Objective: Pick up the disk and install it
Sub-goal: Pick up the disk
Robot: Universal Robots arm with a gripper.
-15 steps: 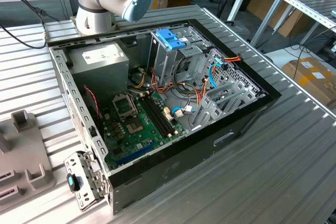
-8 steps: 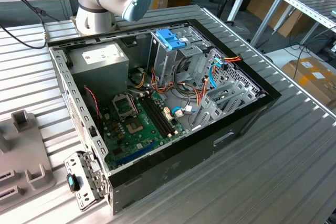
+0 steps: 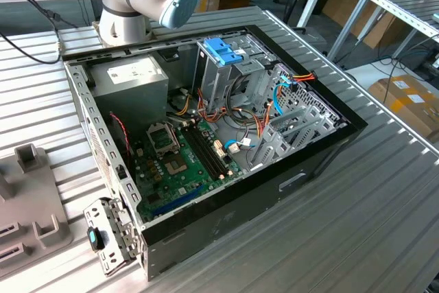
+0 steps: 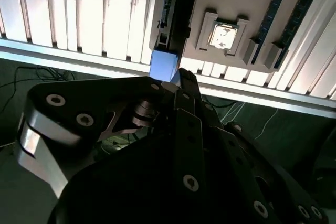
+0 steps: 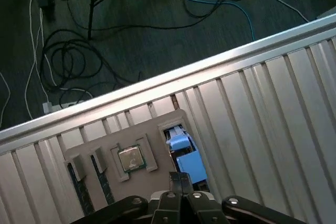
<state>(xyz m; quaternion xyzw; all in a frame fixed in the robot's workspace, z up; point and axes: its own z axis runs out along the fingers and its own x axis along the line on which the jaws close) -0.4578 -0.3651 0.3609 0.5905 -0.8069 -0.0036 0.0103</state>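
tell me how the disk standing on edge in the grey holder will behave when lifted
The disk is probably rigid: a flat slab with a light-blue plastic rail, unlikely to flex. Standing on edge in a slot of the grey holder, it may bind or tip if pulled off-vertical. The smooth rail could slip in the claw.

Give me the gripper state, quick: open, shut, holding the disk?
Gripper: shut, holding nothing; it is right at the disk, which stands in the grey tray.
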